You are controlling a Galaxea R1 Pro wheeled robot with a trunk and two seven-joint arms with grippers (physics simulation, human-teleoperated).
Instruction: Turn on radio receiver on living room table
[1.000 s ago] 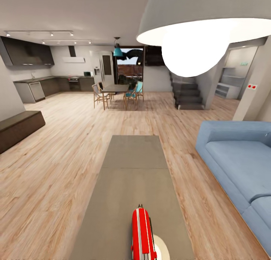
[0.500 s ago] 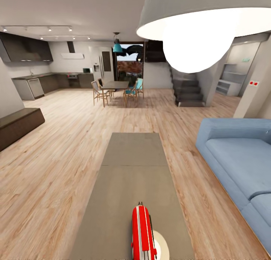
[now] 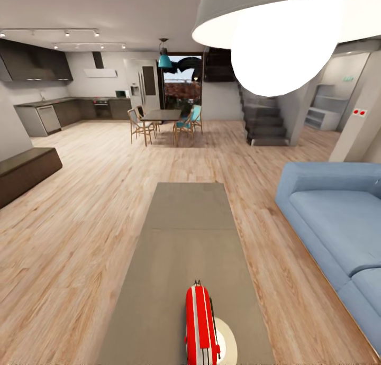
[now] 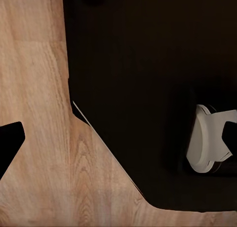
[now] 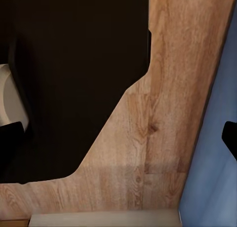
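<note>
Parked at the table [image 3: 180, 248]; radio receiver [image 3: 200, 325] close, untouched
Switching on still ahead; both grippers spread wide

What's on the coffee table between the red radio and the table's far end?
Nothing: in the head view, the grey-brown table top runs bare from the radio to its far edge.

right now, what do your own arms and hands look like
Of the left hand and the right hand, what can be made out is the fingertips: plain matte black, angular wedge shapes, with no markings or cables visible on them. The arms' colour and shape cannot be told from these pictures.
</note>
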